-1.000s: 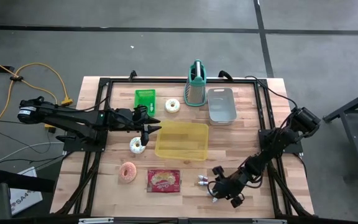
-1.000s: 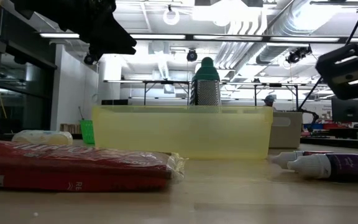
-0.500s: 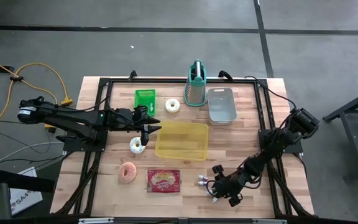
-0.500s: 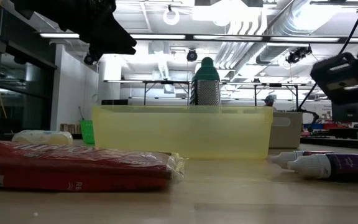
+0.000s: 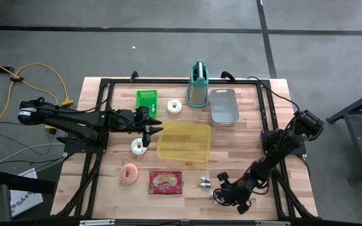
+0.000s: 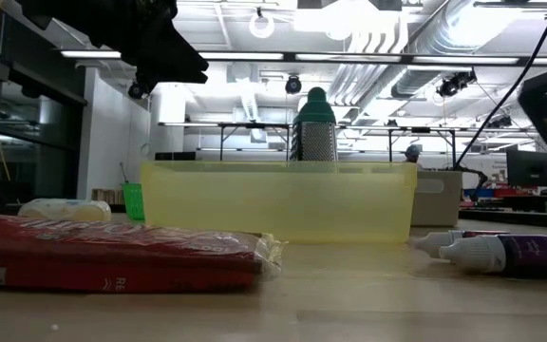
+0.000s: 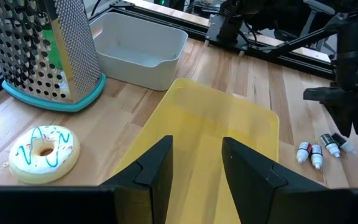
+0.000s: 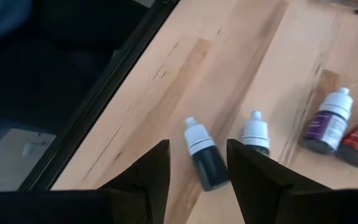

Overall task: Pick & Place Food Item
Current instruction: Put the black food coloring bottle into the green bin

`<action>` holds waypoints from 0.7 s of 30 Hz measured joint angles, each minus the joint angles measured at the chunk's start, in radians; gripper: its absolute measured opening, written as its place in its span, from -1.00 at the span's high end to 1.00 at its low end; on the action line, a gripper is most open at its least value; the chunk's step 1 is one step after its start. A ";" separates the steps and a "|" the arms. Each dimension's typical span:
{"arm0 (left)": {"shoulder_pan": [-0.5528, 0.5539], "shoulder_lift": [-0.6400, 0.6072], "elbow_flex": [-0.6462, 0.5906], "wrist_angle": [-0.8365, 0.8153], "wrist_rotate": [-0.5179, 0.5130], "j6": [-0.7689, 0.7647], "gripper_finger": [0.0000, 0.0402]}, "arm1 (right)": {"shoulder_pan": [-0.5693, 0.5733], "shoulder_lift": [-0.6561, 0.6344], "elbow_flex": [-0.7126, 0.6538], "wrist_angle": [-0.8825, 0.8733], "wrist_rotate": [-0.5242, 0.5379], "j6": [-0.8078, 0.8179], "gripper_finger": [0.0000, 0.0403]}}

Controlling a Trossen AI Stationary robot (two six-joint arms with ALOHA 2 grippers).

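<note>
Nothing is placed yet: your right gripper (image 8: 194, 171), fingers spread and empty, hovers over small dropper bottles (image 8: 205, 162) near the tabletop's front edge, while your left gripper (image 7: 194, 168), fingers likewise spread, waits at the empty yellow bin (image 7: 229, 130).

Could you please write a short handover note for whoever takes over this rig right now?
Left pincer: open, empty, hovering at the yellow bin's left edge.
Right pincer: open, empty, low over the small dropper bottles at the table's front right.
Food items: white donut with teal drizzle behind the bin, another white donut at its left, pink donut and red snack packet in front.
Done: nothing is in the yellow bin, and the grey tray also looks empty.
Left: pick a food item and place it; the target container is not evident.
</note>
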 joint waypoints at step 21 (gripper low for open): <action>-0.006 0.000 0.000 0.007 0.002 -0.004 0.33 | 0.000 0.100 0.000 0.051 0.001 -0.018 0.29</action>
